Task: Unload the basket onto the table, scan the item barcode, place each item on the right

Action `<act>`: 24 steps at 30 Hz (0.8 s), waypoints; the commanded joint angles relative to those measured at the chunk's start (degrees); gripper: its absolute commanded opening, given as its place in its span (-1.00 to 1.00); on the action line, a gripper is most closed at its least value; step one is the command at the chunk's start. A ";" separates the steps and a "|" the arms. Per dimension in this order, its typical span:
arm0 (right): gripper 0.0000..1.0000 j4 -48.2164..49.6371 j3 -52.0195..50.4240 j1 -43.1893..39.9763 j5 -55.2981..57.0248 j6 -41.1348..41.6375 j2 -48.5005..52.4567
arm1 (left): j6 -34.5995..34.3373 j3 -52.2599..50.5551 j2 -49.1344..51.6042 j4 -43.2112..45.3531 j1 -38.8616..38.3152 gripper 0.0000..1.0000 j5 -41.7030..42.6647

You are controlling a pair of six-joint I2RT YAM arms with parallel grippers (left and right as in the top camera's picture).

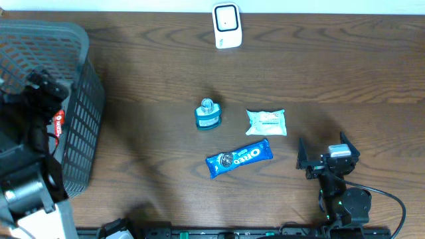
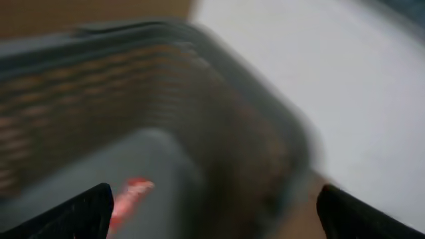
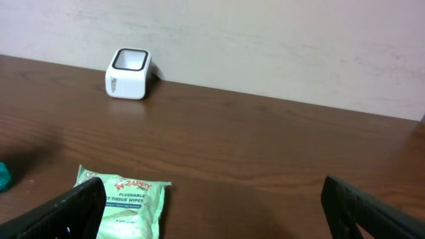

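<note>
The white barcode scanner point(image 1: 226, 25) stands at the table's far edge and shows in the right wrist view too, scanner point(image 3: 128, 73). A blue Oreo pack point(image 1: 239, 158), a green wipes pack point(image 1: 266, 122) and a small blue bottle point(image 1: 208, 115) lie mid-table. My left gripper point(image 2: 212, 214) hangs open over the grey basket point(image 1: 83, 126), nothing between its fingers. Below it a red packet point(image 2: 131, 196) lies blurred on the basket floor. My right gripper point(image 3: 222, 212) is open and holds nothing, low near the front edge, right of the wipes pack point(image 3: 125, 199).
The basket fills the table's left end, and the left arm point(image 1: 41, 93) reaches over its rim. The red packet point(image 1: 58, 123) shows through the basket's open top. A cable point(image 1: 388, 199) trails from the right arm's base at the front right.
</note>
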 commanded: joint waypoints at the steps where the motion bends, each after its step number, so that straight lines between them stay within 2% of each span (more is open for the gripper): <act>1: 0.99 -0.20 -0.09 0.44 0.33 -0.81 -0.26 | 9.55 0.57 7.89 -1.92 0.22 0.96 -14.19; 6: 0.99 -0.20 -0.09 0.44 0.33 -0.81 -0.26 | 19.41 0.57 19.50 -6.84 0.24 0.96 -14.32; 14: 0.98 -0.20 -0.09 0.44 0.33 -0.81 -0.26 | 21.20 0.57 32.89 -9.35 2.29 0.96 -15.30; 24: 0.99 -0.20 -0.09 0.44 0.33 -0.81 -0.26 | 25.70 0.57 39.23 -7.76 4.74 0.96 -12.94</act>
